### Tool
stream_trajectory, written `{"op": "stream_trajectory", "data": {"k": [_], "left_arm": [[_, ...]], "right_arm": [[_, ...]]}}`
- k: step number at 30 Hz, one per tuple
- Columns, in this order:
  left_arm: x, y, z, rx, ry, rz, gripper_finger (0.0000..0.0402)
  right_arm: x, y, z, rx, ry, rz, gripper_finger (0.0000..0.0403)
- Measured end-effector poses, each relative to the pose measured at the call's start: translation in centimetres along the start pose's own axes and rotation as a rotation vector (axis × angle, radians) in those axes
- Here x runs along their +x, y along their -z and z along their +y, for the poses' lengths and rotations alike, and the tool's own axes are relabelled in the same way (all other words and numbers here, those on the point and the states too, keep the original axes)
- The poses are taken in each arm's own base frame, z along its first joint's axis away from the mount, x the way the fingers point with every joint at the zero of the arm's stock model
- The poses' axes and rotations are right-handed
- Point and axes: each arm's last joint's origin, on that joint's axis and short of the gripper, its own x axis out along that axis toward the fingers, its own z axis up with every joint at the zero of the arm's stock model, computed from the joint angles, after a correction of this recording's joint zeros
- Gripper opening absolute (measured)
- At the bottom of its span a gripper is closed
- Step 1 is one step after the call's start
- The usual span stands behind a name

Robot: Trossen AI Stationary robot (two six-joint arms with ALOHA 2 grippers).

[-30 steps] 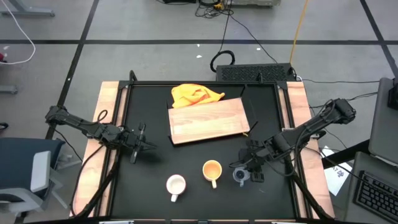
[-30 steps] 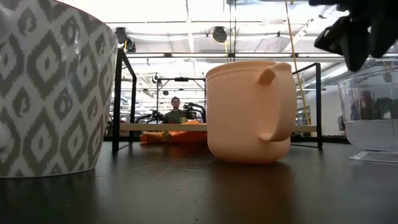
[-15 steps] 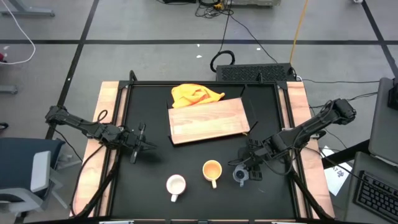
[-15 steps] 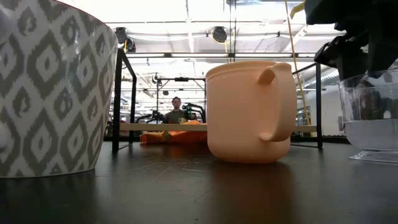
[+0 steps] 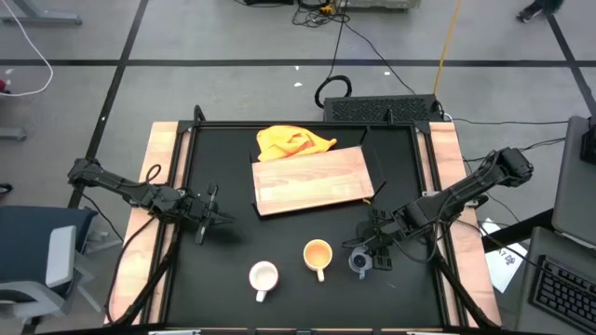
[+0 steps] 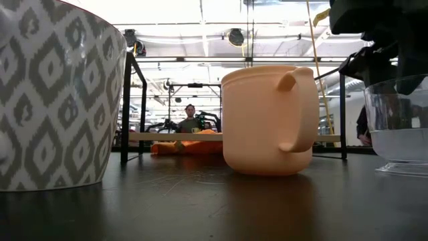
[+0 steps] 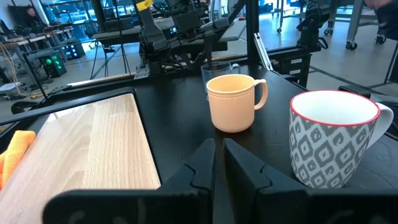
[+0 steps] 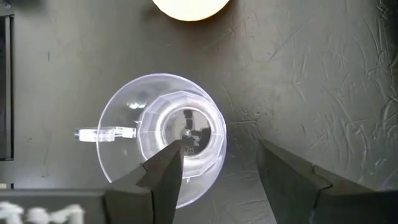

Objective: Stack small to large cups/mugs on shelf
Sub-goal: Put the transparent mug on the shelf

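Observation:
A tiny clear glass cup [image 5: 358, 263] with a handle stands on the black table at the near right, also in the right wrist view [image 8: 155, 124]. My right gripper [image 8: 221, 152] is open just above it, pointing down. One finger [image 8: 166, 171] is over the cup's inside, the other [image 8: 283, 171] outside its wall. A yellow-orange mug [image 5: 318, 253] and a white patterned mug [image 5: 264, 275] stand upright to its left. The wooden shelf board [image 5: 312, 181] lies flat farther back. My left gripper [image 5: 207, 220] is shut and empty at the table's left. My right gripper comes at the clear cup from above with its fingers on either side of the wall [image 8: 214, 134] opposite the handle. I cannot tell whether a finger touches the glass. The cup stands upright on the table.
A crumpled yellow cloth [image 5: 291, 141] lies behind the board's far left corner. A black frame rail [image 5: 307, 124] runs along the table's far edge. People show in the room beyond the table in the low view [image 6: 190, 119].
My right gripper has come down toward the clear cup, its fingers now reaching the rim in the low view. The cup and both mugs have stayed where they were.

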Motion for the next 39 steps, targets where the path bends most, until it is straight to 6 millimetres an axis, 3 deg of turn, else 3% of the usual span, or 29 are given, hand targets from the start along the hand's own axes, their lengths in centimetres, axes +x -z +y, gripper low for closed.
{"op": "stream_trajectory", "data": {"k": [25, 39], "left_arm": [[0.00, 0.00, 0.00, 0.000, 0.000, 0.000, 0.0035], [0.00, 0.00, 0.00, 0.000, 0.000, 0.000, 0.0035]], "right_arm": [[0.00, -0.03, -0.11, 0.016, 0.039, -0.020, 0.0192], [0.41, 0.33, -0.25, -0.069, 0.028, -0.006, 0.0192]]}}
